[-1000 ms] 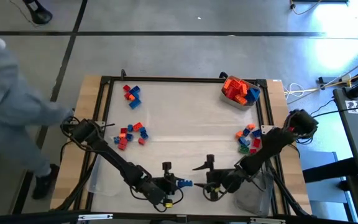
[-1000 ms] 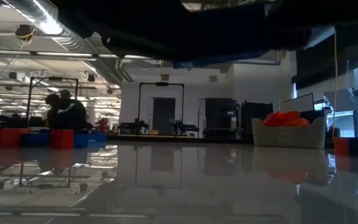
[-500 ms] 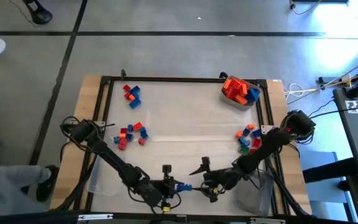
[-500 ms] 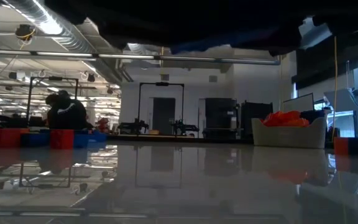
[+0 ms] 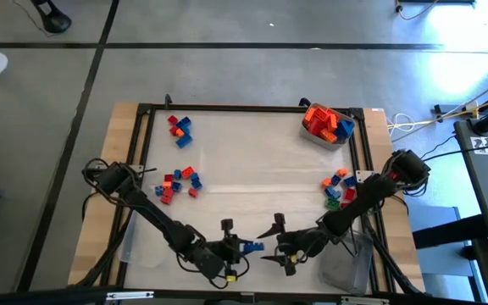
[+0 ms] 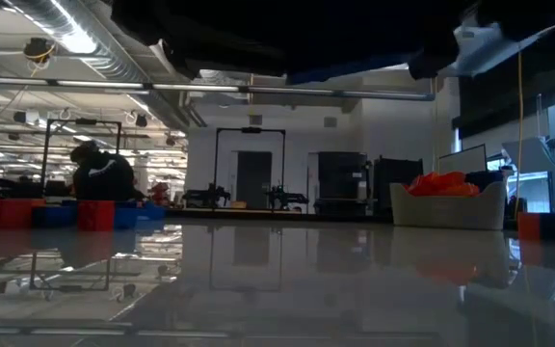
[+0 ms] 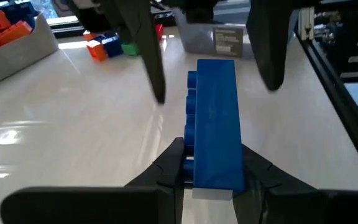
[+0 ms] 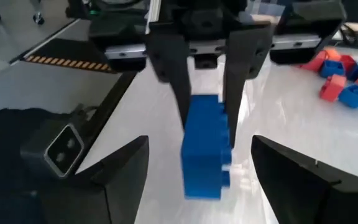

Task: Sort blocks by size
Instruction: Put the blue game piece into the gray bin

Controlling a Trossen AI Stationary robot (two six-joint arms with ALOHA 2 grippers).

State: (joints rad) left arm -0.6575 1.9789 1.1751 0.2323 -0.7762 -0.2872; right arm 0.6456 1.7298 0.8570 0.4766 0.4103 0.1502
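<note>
Left tool (image 5: 246,247) is clamped on one end of a long blue block (image 7: 215,121), held above the surface (image 5: 252,161) at its near edge. Right tool (image 5: 271,243) faces it, fingers spread wide on either side of the block's free end, gripping nothing. I judge a handover is in hand.

Handling: the block looks like rigid, light, smooth plastic; I expect no give, some slip. I would take it across the flat long sides, not the studded face.

Count: one block in the tools. Four further gatherings of blocks: a small far-left cluster (image 5: 180,129), a mid-left cluster (image 5: 179,183), a right-hand cluster (image 5: 339,188), and a heaped tub (image 5: 328,124) at the far right corner. Individual counts too small to tell.
</note>
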